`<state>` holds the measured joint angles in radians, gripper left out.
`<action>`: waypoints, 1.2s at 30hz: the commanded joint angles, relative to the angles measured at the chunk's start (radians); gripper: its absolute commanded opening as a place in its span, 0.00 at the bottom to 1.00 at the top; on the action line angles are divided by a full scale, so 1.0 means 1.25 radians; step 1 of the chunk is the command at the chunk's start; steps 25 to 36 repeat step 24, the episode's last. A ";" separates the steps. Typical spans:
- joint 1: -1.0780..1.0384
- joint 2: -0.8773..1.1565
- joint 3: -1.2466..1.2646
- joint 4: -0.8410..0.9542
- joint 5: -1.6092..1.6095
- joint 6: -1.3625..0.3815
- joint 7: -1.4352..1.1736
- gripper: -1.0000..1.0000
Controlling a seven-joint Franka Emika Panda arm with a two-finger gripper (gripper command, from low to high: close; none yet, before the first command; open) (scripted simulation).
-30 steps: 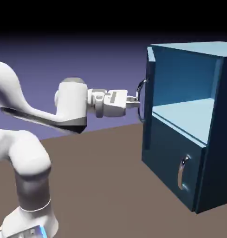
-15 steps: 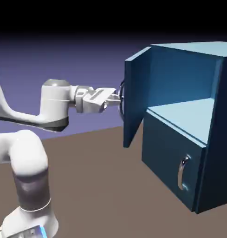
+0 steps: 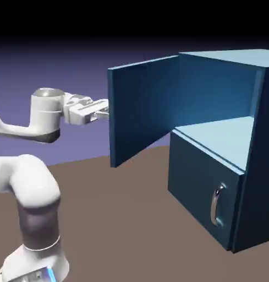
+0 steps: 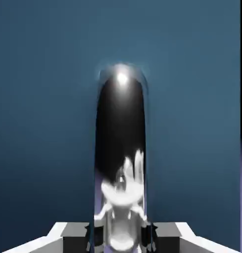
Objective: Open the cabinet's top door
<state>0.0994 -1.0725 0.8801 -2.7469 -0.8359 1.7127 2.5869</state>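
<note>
From where I stand, the swung-out top door walls off the hand's straight way right at the gripper — its fingers are right up against the door's outer face, the handle between them in the hand view. Past the door's free edge, on the side toward me, there's open air leading into the upper compartment, its front uncovered, with the shelf floor beneath, the cabinet's top above, the side wall at the exterior view's right and the other inner walls to hem a hand in — while below, the closed lower door blocks any way in.
</note>
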 commanded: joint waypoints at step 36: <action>-0.617 0.065 0.518 0.670 0.289 -0.544 -0.047 0.00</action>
